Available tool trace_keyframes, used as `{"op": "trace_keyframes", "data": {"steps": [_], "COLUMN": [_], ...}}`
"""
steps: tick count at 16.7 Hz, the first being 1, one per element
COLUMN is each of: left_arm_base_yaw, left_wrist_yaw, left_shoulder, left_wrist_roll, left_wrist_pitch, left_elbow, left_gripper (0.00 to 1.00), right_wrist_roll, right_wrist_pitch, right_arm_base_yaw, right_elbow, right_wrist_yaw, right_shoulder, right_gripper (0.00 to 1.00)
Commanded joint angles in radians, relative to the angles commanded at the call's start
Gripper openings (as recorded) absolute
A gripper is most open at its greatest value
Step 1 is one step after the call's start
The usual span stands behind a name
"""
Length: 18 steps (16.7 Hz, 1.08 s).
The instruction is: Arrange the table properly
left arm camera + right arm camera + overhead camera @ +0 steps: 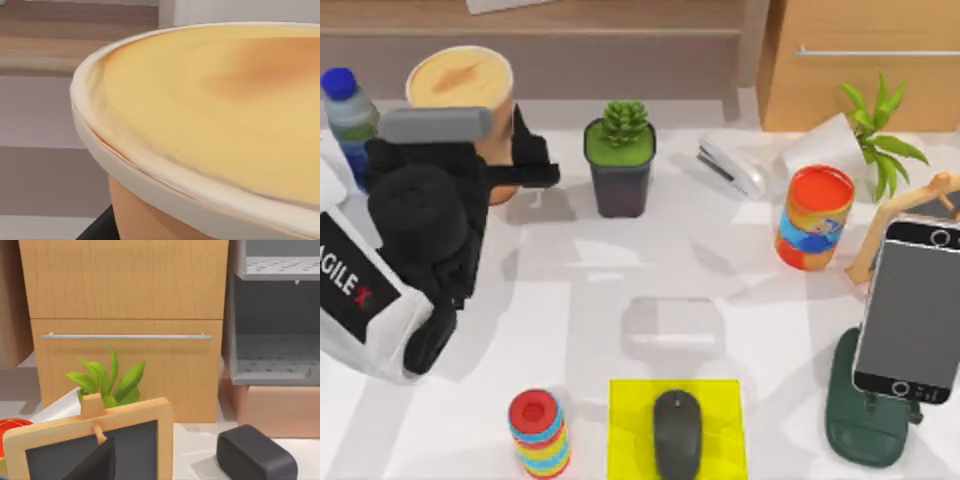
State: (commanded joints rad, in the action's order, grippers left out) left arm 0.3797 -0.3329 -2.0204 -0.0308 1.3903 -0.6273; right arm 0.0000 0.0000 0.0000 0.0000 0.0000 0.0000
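Note:
The white table (pixel 570 290) carries scattered desk items. My left gripper (pixel 525 165) is at the back left, pressed against an orange cup with a cream lid (pixel 460 85). That cup's lid (pixel 215 110) looms very close in the left wrist view, with a dark part of the gripper just below its rim. Part of my right gripper (pixel 95 465) shows as a dark wedge in front of a small wood-framed blackboard (pixel 100 440).
A black mouse (pixel 677 432) lies on a yellow mat (pixel 630 400) at the front. Also here: a striped ring stack (pixel 538 432), potted succulent (pixel 620 160), white stapler (pixel 732 168), colourful can (pixel 813 217), phone (pixel 912 310) on a green stand (pixel 865 415), water bottle (pixel 348 115), drawer cabinet (pixel 870 60), black box (pixel 255 455).

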Motion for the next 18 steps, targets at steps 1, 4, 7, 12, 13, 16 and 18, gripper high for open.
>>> {"op": "trace_keyframes", "data": {"steps": [1, 4, 7, 12, 13, 16, 18], "left_arm_base_yaw": [-0.009, -0.045, -0.091, -0.183, -0.202, -0.257, -0.291], "left_wrist_yaw": [0.006, 0.035, 0.076, 0.163, 0.182, 0.236, 0.269], "left_shoulder": [0.02, 0.085, 0.139, 0.167, 0.164, 0.146, 0.132], "left_wrist_roll": [0.0, 0.003, 0.008, 0.018, 0.02, 0.026, 0.03], "left_wrist_pitch": [-0.004, -0.041, -0.117, -0.316, -0.362, -0.505, -0.596], "left_elbow": [-0.022, -0.1, -0.191, -0.352, -0.385, -0.483, -0.547], "left_gripper": [0.0, 0.0, 0.0, 0.0, 0.0, 0.0, 0.0], "right_wrist_roll": [0.0, 0.0, 0.0, 0.0, 0.0, 0.0, 0.0], "right_wrist_pitch": [0.0, 0.0, 0.0, 0.0, 0.0, 0.0, 0.0], "right_arm_base_yaw": [0.0, 0.0, 0.0, 0.0, 0.0, 0.0, 0.0], "right_elbow": [0.0, 0.0, 0.0, 0.0, 0.0, 0.0, 0.0], "right_wrist_yaw": [0.0, 0.0, 0.0, 0.0, 0.0, 0.0, 0.0], "right_shoulder": [0.0, 0.0, 0.0, 0.0, 0.0, 0.0, 0.0], "right_gripper": [1.0, 1.0, 1.0, 1.0, 1.0, 1.0, 1.0]}}
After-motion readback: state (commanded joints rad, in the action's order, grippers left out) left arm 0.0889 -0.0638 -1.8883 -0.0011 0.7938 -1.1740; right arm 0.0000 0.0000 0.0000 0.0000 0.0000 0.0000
